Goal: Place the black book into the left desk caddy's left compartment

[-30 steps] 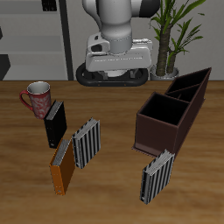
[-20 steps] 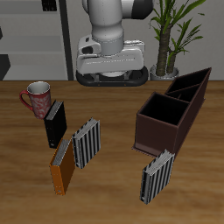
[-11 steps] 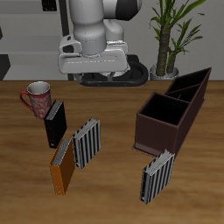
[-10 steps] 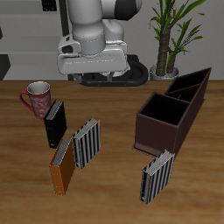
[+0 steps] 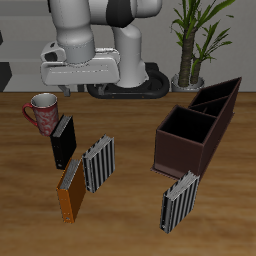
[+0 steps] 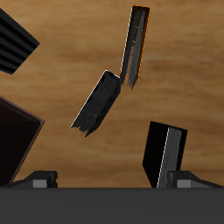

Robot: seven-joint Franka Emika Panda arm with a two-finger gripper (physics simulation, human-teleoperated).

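The black book (image 5: 63, 142) stands upright on the table just in front of the red-and-white mug (image 5: 43, 112). In the wrist view the black book (image 6: 164, 154) shows its black cover and a paler edge. My gripper (image 5: 78, 84) hangs high above the table's back, behind the mug and the book and well apart from both. In the wrist view the gripper (image 6: 112, 179) is open and empty, with its fingertips (image 6: 40, 178) spread wide. A dark brown desk caddy (image 5: 178, 152) stands on the other side of the table; its wall also shows in the wrist view (image 6: 16, 131).
An orange-brown book (image 5: 70, 191) and a grey-and-white striped book (image 5: 97, 163) stand near the black book, nearer the front edge. A second striped book (image 5: 179, 201) stands in front of the caddy. A potted plant (image 5: 195, 40) is behind the caddy.
The arm has swung sideways from above the table's back middle toward the mug and black book side. The gripper stays open. Nothing on the table has moved.
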